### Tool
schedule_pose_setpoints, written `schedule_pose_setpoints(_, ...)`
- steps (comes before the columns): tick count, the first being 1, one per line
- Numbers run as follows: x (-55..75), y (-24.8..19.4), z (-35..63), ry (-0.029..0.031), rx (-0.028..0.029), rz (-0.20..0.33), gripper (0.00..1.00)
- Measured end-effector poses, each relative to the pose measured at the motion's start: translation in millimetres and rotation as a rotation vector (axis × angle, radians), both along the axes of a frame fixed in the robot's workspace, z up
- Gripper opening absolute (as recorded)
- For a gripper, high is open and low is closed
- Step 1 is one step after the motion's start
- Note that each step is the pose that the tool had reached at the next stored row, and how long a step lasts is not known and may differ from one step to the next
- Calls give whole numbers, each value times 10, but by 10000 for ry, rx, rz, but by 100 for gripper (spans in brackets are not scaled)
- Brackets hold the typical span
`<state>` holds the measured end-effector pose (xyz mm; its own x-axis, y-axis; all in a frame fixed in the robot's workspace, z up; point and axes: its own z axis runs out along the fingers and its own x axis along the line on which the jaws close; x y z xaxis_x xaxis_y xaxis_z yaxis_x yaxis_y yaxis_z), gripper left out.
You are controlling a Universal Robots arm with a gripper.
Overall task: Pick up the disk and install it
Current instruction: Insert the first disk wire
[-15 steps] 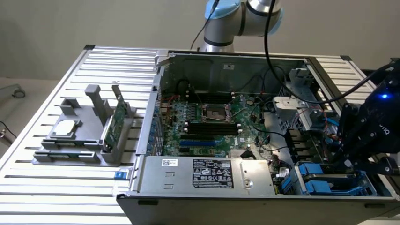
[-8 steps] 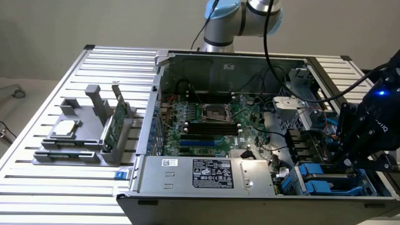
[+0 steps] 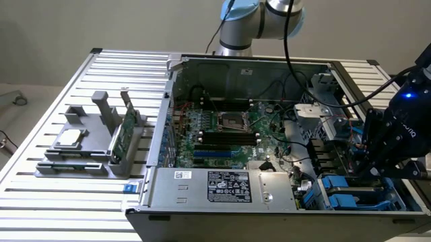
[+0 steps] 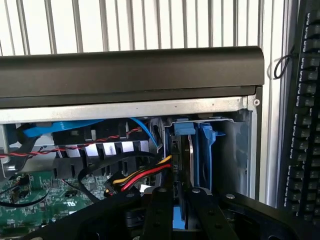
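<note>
Wrist view: the end effector [image 4: 173, 200] has its two black fingers [image 4: 159, 210] drawn narrow, pinching the edge of the disk [image 4: 192, 165], which stands on edge straight ahead of them, its blue carrier rails sitting inside the drive bay at the corner of the open computer case [image 4: 150, 75]. Red, yellow and black power wires [image 4: 145, 175] run just beside the disk, and a black keyboard [image 4: 302, 125] lies outside the case. The exterior view shows the end effector [image 3: 377, 161] lowered into the case's corner on the exterior view's right, above blue drive carriers [image 3: 350, 194], plus the motherboard [image 3: 229, 133], the power supply [image 3: 222, 189] and a grey parts holder [image 3: 94, 146] on the slatted table [image 3: 40, 206].
</note>
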<state>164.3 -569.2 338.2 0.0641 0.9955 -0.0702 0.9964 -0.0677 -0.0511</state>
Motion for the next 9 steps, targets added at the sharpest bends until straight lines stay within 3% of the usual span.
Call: schedule_pose_setpoints(9, 9, 20, -12, 0, -229, -186, 16)
